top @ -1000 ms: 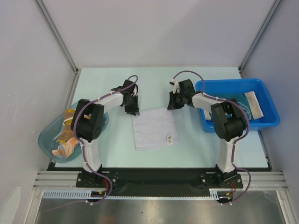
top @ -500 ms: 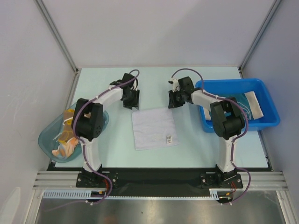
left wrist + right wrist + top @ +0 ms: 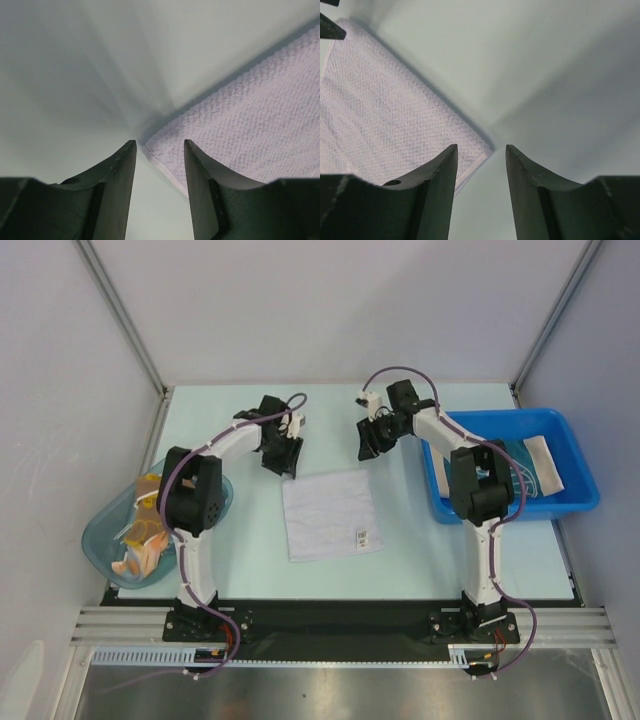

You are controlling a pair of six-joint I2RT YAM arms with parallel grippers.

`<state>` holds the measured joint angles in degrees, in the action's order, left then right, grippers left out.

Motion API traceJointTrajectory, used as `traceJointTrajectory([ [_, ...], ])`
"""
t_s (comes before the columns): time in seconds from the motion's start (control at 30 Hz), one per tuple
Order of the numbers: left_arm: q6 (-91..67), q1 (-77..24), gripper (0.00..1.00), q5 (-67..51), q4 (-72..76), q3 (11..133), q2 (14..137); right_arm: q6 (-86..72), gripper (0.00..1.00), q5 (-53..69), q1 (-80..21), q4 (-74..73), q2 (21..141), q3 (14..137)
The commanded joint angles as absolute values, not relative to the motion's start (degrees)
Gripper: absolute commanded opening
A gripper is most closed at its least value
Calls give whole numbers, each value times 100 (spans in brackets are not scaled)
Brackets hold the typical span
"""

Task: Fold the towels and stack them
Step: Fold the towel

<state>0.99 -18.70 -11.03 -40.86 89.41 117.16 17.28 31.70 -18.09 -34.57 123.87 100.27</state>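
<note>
White towel [image 3: 330, 515] lies flat on the table [image 3: 450, 560], dead centre of the frame. Left gripper [image 3: 160, 145] hovers right at its upper-left corner, jaws parted, nothing in them. Right gripper [image 3: 481, 147] mirrors it at the upper-right corner, also released and empty. For a clean fold, I'd say each should straddle its corner, pinch only the edge, then lift together and carry that far edge evenly down onto the near one. More cloth sits in the blue bin [image 3: 560, 506], far right.

We are seeing the white towel [image 3: 250, 115] running off the frame edge right of the left gripper [image 3: 160, 142], its tiny label [image 3: 364, 536] unreadable.
</note>
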Motion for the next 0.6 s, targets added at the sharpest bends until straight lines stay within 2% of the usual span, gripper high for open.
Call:
traceJointTrajectory([
  [0.0, 571, -1662, 49, -1459, -4184, 9132, 11900, 2477, 48, 3953, -1688, -4341, 12761, 10415],
  [0.3, 826, -1424, 45, -1942, -4201, 9140, 12093, 2733, 43, 4271, -1608, -4825, 13438, 11065],
  [0.57, 914, -1424, 39, -2162, -4201, 9132, 12190, 2698, 35, 4289, -1608, -4720, 13570, 11057],
])
